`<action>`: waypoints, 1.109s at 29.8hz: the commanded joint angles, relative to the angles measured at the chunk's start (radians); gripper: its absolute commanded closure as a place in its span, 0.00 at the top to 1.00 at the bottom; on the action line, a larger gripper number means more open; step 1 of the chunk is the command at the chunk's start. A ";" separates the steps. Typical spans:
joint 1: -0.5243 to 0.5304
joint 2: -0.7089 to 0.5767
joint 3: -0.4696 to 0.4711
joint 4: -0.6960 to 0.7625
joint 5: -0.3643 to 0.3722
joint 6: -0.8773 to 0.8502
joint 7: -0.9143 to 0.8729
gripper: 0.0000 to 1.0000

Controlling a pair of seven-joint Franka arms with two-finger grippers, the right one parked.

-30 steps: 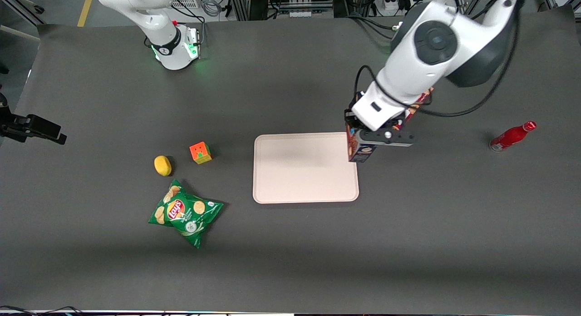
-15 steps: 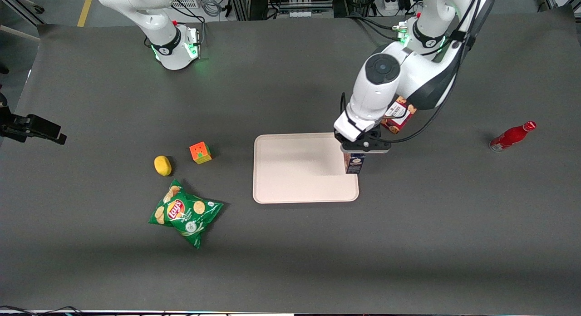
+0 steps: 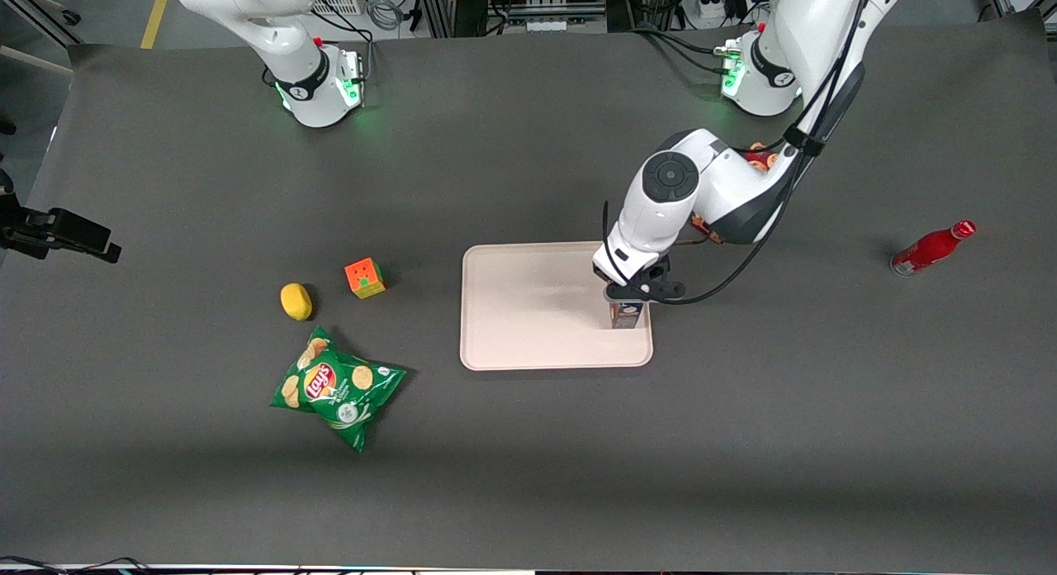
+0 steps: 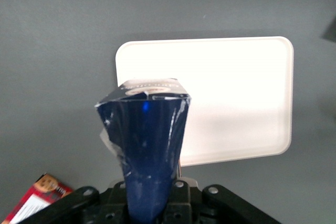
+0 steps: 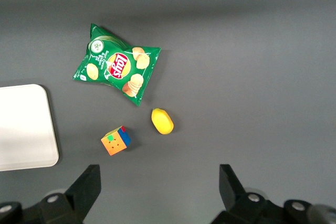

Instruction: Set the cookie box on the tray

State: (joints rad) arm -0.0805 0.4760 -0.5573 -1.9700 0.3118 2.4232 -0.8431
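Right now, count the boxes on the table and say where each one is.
2. The cookie box is upright over the tray, held by the gripper. A red box lies beside the tray, mostly hidden under the arm.

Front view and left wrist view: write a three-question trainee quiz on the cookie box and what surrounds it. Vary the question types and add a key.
1. True or false: the pincer holds the cookie box upright over the tray.
2. Multiple choice: which thing lies nearest the lemon? A) bottle B) cube C) red box
3. Fill in: the box is over the tray's end toward the ____ arm.

Key: 1 true. 2 B. 3 working.
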 commanded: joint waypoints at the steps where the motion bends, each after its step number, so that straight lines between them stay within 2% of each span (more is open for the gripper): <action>1: -0.002 0.039 0.002 0.029 0.058 0.002 -0.031 0.00; 5: -0.002 0.052 0.002 0.031 0.064 0.002 -0.034 0.06; 6: -0.002 0.052 0.002 0.031 0.064 0.001 -0.034 0.11; 7: -0.002 0.053 0.002 0.031 0.066 0.002 -0.034 0.23; 11: -0.001 0.052 0.004 0.034 0.072 -0.001 -0.034 1.00; 33: -0.002 0.053 0.007 0.048 0.076 -0.004 -0.034 1.00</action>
State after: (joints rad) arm -0.0775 0.5248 -0.5517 -1.9362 0.3657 2.4262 -0.8509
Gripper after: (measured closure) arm 0.000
